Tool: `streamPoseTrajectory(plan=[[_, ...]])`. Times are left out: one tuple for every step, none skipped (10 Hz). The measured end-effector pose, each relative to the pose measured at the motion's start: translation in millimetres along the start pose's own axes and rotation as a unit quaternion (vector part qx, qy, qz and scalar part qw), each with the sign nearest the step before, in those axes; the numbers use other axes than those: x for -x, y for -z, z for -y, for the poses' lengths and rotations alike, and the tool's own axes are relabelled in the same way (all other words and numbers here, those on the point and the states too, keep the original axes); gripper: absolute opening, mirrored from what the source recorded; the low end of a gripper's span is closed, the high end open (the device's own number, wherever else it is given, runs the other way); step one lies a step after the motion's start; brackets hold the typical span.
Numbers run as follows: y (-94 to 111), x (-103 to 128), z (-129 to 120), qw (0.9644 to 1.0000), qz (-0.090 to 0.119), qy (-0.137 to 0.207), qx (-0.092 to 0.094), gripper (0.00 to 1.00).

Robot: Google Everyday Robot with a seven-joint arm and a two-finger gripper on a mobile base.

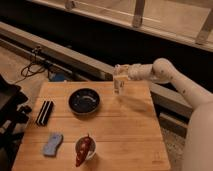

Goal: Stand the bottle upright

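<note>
At the table's far edge, just right of the dark bowl: the gripper's end. Bottle there under it or not, base on the wood or hanging just above it: cannot tell. Gripper clamped on a bottle or free: cannot tell either

Handling, judged: small, slim, probably light plastic. Narrow base, so it should tip at a slight nudge. Smooth wall likely slippery; label gives better purchase. Best hold is across the upper body, below the tan top, squeezed gently

Arm reaches in from the right, forearm near level above the table edge, wrist turned so the gripper points mostly sideways, slightly down
</note>
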Motion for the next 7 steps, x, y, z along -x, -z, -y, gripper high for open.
streamPoseTrajectory(plan=[[0, -6, -1, 0.9999, 0.006, -0.008, -0.005, 0.05], [-1, -10, -2, 0.9998, 0.011, -0.016, -0.008, 0.05], [-2, -14, -3, 0.9996, 0.015, -0.022, -0.011, 0.05], [-2, -18, -4, 0.9994, 0.017, -0.027, -0.013, 0.05], [-3, -23, -6, 0.9992, 0.019, -0.033, -0.014, 0.05], [-4, -26, -6, 0.9990, 0.020, -0.037, -0.014, 0.05], [-6, -28, -8, 0.9990, 0.020, -0.039, -0.010, 0.05]])
